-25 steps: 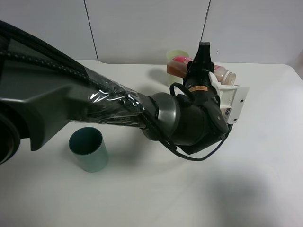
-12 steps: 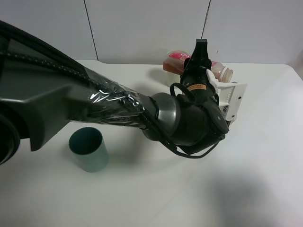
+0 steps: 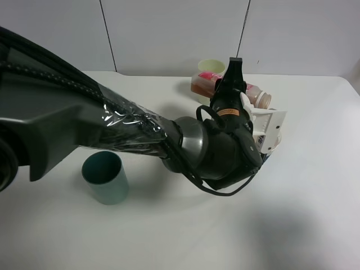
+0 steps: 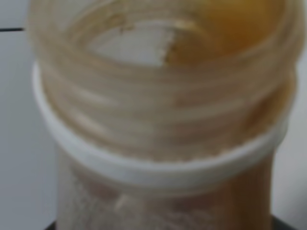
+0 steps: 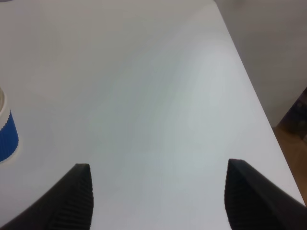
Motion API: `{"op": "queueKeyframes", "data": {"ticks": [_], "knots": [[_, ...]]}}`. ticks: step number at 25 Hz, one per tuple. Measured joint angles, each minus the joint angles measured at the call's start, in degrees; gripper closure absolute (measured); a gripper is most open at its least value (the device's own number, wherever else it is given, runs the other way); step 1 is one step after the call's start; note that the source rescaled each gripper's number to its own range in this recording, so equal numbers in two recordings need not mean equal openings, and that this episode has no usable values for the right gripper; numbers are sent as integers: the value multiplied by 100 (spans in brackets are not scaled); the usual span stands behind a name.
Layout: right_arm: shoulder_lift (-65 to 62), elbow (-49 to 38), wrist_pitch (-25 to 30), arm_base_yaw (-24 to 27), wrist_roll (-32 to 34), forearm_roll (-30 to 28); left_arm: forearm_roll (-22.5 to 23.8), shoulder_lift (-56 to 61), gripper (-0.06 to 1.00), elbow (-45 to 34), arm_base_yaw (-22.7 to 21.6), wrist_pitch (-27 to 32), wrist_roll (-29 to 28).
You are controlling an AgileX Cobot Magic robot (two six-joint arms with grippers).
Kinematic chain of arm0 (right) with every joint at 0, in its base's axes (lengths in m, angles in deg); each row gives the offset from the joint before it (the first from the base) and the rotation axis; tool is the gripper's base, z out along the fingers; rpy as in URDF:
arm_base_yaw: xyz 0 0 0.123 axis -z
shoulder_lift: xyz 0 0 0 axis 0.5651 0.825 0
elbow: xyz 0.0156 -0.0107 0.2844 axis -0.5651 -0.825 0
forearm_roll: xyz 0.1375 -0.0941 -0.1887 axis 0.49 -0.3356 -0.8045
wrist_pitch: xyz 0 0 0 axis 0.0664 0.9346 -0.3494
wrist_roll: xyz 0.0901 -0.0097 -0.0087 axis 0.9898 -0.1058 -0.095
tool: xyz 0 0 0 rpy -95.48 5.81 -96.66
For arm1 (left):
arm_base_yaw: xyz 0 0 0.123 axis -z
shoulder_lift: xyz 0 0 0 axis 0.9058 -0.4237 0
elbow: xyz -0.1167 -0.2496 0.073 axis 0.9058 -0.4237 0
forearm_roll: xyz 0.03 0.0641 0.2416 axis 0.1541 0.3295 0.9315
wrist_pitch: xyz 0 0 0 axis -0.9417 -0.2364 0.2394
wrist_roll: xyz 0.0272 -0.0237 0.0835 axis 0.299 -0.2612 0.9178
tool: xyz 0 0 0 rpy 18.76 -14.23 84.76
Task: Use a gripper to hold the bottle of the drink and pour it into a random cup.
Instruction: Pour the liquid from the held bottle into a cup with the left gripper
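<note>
Bottle point(image 3: 203, 85) tipped sideways, clamped between left jaws (neck uncapped)

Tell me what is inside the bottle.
Reddish-brown drink lies in the base end of the bottle; the left wrist view shows it through the open, capless mouth too. The arm covers the bottle's middle, so how much is there cannot be seen.

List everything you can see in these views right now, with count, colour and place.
bottle: one, clear, red-and-white label, uncapped, tipped sideways over the table
drink: reddish-brown, inside the bottle
pale green cup: one, behind the bottle
dark teal cup: one, near left
blue-and-white cup: one, on the table, right wrist view
table: one, white
left gripper: one, black jaws shut on the bottle
right gripper: one, black jaws open above the table
</note>
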Motion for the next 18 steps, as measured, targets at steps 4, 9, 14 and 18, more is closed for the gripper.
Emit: {"op": "queueKeyframes", "data": {"ticks": [4, 9, 14, 18], "knots": [[0, 0, 0, 0, 0, 0, 12, 67, 94, -7, 17, 0, -42], [0, 0, 0, 0, 0, 0, 44, 73, 94, -7, 108, 0, -44], [0, 0, 0, 0, 0, 0, 100, 73, 94, -7, 177, 0, -49], [0, 0, 0, 0, 0, 0, 197, 73, 94, -7, 183, 0, -61]]}}
